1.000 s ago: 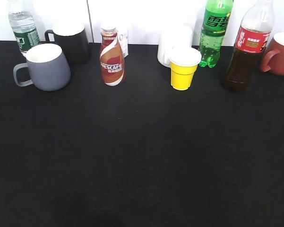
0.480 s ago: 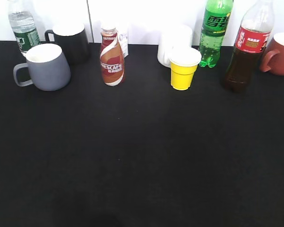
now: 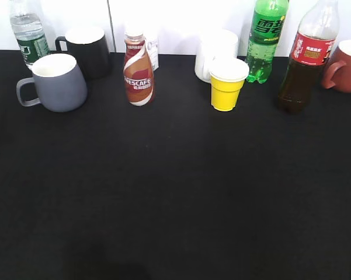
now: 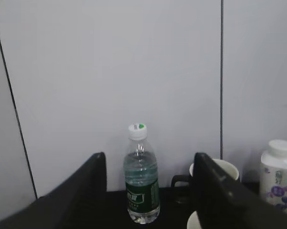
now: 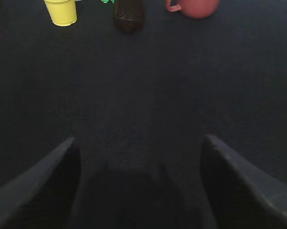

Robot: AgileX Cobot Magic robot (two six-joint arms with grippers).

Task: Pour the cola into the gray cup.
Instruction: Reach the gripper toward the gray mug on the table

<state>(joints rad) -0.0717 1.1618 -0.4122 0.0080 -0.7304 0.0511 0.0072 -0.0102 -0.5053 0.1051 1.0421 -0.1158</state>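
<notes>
The cola bottle [image 3: 304,61], clear with a red label and dark liquid, stands at the back right of the black table; its base shows at the top of the right wrist view [image 5: 128,16]. The gray cup [image 3: 59,82], blue-gray with a white inside, stands at the back left, handle to the left. Neither gripper shows in the exterior view. My left gripper [image 4: 150,164] is open and empty, facing the wall. My right gripper [image 5: 138,145] is open and empty, well above the table, well short of the cola.
Along the back stand a water bottle [image 3: 28,32] [image 4: 141,176], a black mug [image 3: 87,49], a Nescafe bottle [image 3: 138,70], a white cup [image 3: 216,49], a yellow cup [image 3: 226,84] [image 5: 62,10], a green soda bottle [image 3: 266,38] and a reddish-brown mug [image 3: 347,65] [image 5: 193,7].
</notes>
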